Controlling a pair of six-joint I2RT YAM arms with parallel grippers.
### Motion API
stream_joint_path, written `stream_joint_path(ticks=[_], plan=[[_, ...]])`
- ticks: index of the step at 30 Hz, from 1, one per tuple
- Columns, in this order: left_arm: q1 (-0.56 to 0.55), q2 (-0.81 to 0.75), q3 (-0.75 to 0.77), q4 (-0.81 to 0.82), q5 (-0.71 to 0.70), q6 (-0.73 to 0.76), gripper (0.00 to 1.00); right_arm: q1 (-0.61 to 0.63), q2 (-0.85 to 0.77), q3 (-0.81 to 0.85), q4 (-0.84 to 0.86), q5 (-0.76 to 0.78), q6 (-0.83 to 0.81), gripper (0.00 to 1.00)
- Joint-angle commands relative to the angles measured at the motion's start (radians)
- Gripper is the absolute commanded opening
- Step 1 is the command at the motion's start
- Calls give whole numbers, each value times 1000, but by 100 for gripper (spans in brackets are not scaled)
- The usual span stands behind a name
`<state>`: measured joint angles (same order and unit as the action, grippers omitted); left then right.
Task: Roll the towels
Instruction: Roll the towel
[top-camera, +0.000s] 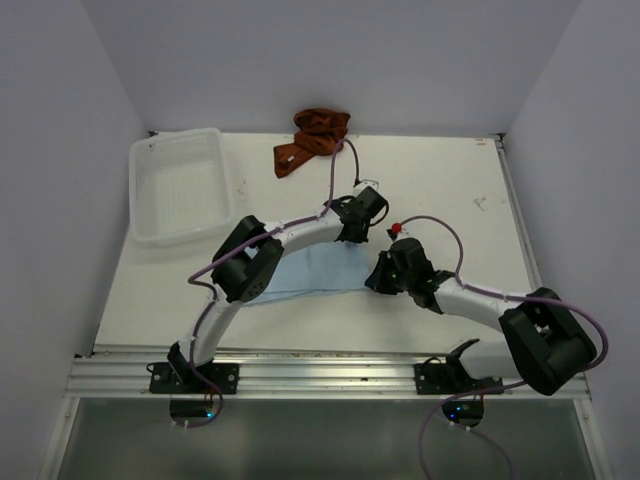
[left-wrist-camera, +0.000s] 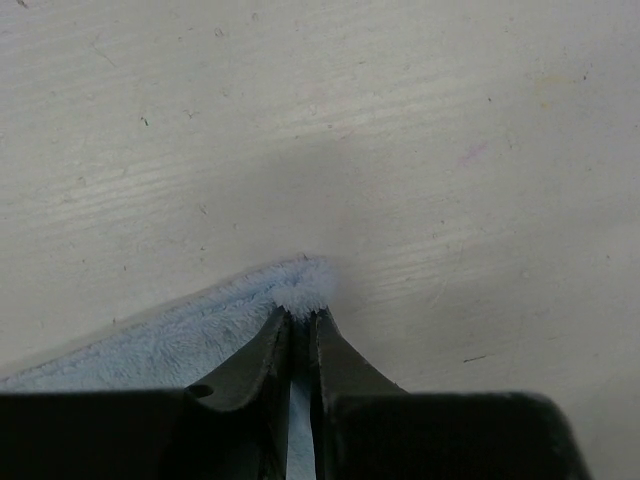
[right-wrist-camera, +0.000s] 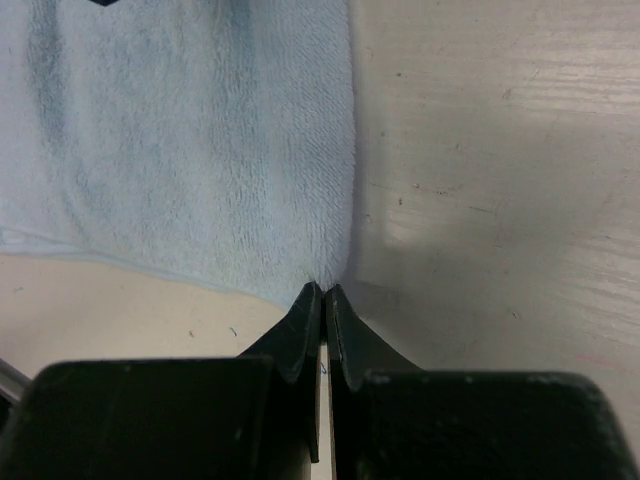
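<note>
A light sky-blue towel (top-camera: 310, 275) lies spread flat in the middle of the table, partly under the left arm. My left gripper (top-camera: 354, 240) is shut on its far right corner, where fluffy cloth (left-wrist-camera: 180, 340) bunches at the tips of the left gripper (left-wrist-camera: 300, 312). The right gripper (top-camera: 378, 282) is at the near right corner. In the right wrist view the blue towel (right-wrist-camera: 200, 150) puckers into the shut tips of the right gripper (right-wrist-camera: 323, 290). A rust reddish-brown towel (top-camera: 312, 138) lies crumpled against the back wall.
A white plastic mesh basket (top-camera: 180, 185) stands at the back left of the table. White walls close in the table on three sides. A metal rail (top-camera: 320, 365) with both arm bases runs along the near edge.
</note>
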<state>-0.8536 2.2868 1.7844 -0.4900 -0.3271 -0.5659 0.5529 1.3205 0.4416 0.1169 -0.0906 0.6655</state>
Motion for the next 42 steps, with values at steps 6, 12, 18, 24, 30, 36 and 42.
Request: stream_joint_path(ticks=[6,12,18,24,30,36,42], plan=[[-5,42,58,-53,20,-28,8,84,-82,81,-224,204,-102,0],[1,-1,78,-15,60,-43,9,113,-106,131,-335,310,-158,0],[14,-75,-11,138,121,-71,9,174,-109,195,-439,448,-225,0],[83,-196,-195,371,278,-121,9,271,-98,235,-496,570,-259,0],[108,-208,-221,410,322,-98,9,331,-44,279,-530,690,-265,0],[119,-201,-240,435,376,-81,10,354,-14,319,-546,736,-280,0],[131,-201,-275,470,402,-78,11,364,52,368,-579,770,-285,0]])
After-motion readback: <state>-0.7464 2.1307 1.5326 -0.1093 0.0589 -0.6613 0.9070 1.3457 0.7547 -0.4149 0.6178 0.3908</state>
